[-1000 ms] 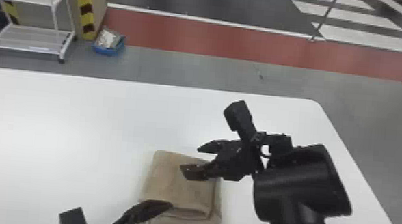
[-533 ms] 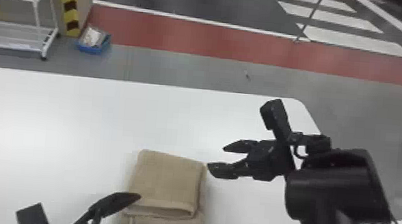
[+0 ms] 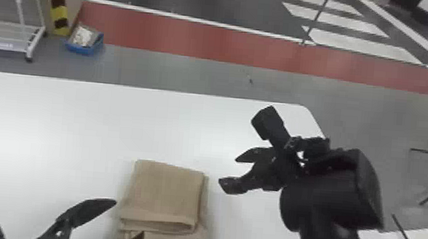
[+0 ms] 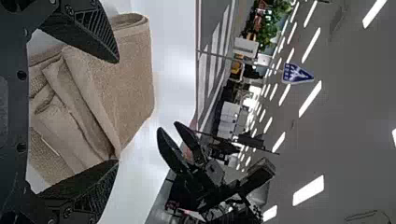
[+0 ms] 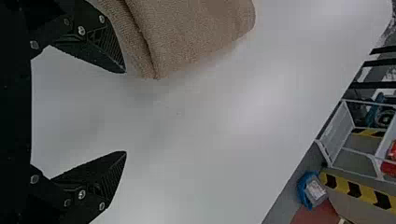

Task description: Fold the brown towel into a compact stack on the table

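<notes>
1. Desk (image 3: 59, 123): versus the earlier head frames, the view has swung so the desk sits further left in it. Far edge runs beyond the towel, ending in a rounded right corner; white surface stretches between towel and far edge, and leftward too.
2. Brown towel (image 3: 165, 194): on the desk, between the hands, already folded in layers; same stacked form as before. Smaller block on top, lower layers showing past its near side. Creased folds there in left wrist view.
3. Right hand (image 3: 229, 170): was over the towel's right side, now drawn off to the right, apart from it. Fingers wide; desk surface between.
4. Left hand (image 3: 129, 217): at the towel's near left, fingers wide. One fingertip, formerly over the towel, now just left of it. Contact: cannot tell.
</notes>
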Robot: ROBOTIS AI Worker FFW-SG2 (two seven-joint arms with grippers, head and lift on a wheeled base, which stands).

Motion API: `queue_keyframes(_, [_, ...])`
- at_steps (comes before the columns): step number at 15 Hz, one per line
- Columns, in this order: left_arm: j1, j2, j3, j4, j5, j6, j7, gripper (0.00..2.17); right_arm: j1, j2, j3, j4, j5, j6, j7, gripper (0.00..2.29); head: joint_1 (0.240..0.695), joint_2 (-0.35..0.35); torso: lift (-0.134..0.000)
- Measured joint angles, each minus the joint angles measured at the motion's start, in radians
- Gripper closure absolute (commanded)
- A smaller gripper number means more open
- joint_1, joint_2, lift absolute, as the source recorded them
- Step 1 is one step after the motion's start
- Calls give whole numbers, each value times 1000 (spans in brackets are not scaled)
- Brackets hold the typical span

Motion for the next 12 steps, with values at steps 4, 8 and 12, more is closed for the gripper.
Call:
queue_keyframes(4, [2, 0, 16, 0, 12, -2, 0, 134, -15, 4, 85, 54, 79, -15, 0, 309, 695, -242, -124])
queue_keyframes(8, [6, 0, 22, 0, 21, -4, 0, 134, -39, 26, 137, 91, 104, -10, 0, 309, 695, -203, -124])
queue_keyframes(12, [12, 0, 30, 0, 29, -7, -2, 134, -78, 70, 171, 142, 117, 1, 0, 309, 695, -157, -124])
